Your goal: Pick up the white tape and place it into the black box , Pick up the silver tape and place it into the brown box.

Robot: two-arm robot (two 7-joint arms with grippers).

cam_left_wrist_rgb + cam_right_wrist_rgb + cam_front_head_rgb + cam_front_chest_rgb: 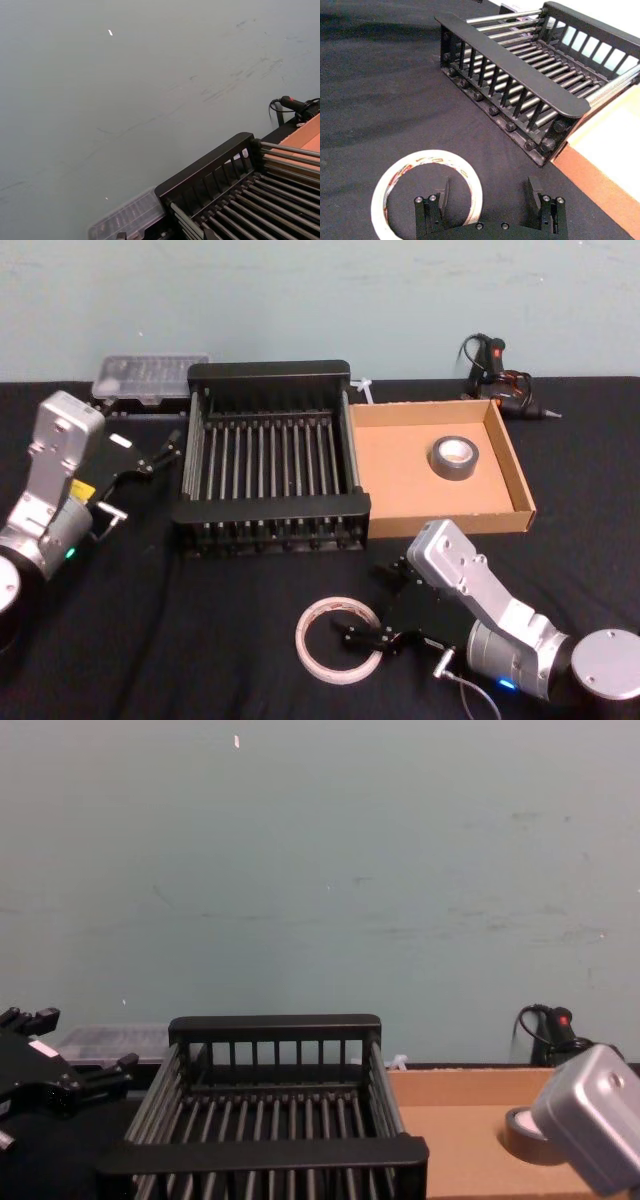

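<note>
The right gripper [372,608] is hovering with jaws wide at the white tape [338,641], lying lower centre of the head view. Silver tape [458,457] is already sitting in the brown box [520,480]. I'd be straddling the ring's near wall, one finger inside, before lifting toward the black box [268,507]; the left gripper [163,453] is idling at left, jaws looking open.

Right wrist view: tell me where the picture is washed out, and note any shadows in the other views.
Right wrist view: the brown box floor is blown out to near white, while the white tape stays readable. Head view: even light, the silver tape casting only a faint shadow. Chest view: the black box reads as a dark shape against the pale wall.
</note>
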